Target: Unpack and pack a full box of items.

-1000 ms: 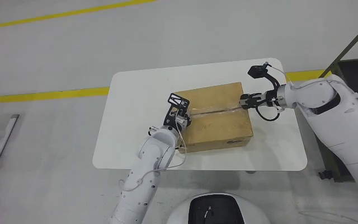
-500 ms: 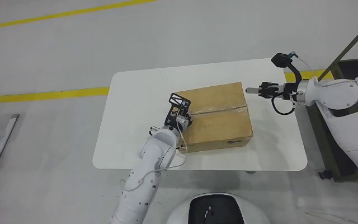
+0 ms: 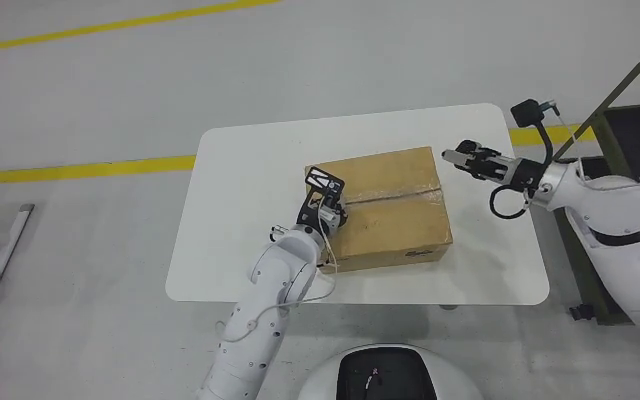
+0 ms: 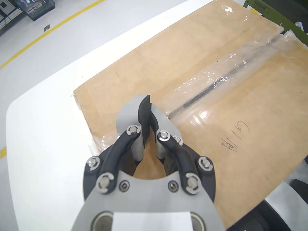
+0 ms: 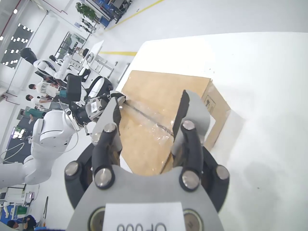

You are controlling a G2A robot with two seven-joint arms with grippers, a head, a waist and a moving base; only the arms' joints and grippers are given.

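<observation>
A closed cardboard box [image 3: 385, 205] lies in the middle of the white table [image 3: 240, 220], its top seam covered with clear tape [image 4: 216, 78]. My left gripper [image 3: 322, 203] rests over the box's left end, right at the seam. Its fingers [image 4: 144, 111] are shut with nothing between them. My right gripper [image 3: 462, 155] hovers just off the box's far right corner, apart from the cardboard. In the right wrist view it is open [image 5: 149, 114], with the box [image 5: 154, 90] beyond its fingertips and the left gripper [image 5: 113, 99] at the seam's far end.
A dark green rack [image 3: 615, 120] stands beside the table's right edge, close to my right arm. Bare tabletop lies left of the box and along the front edge [image 3: 480, 280].
My right gripper has pulled off the right end of the seam and swung out to the far right corner of the box. The left arm has barely shifted.
</observation>
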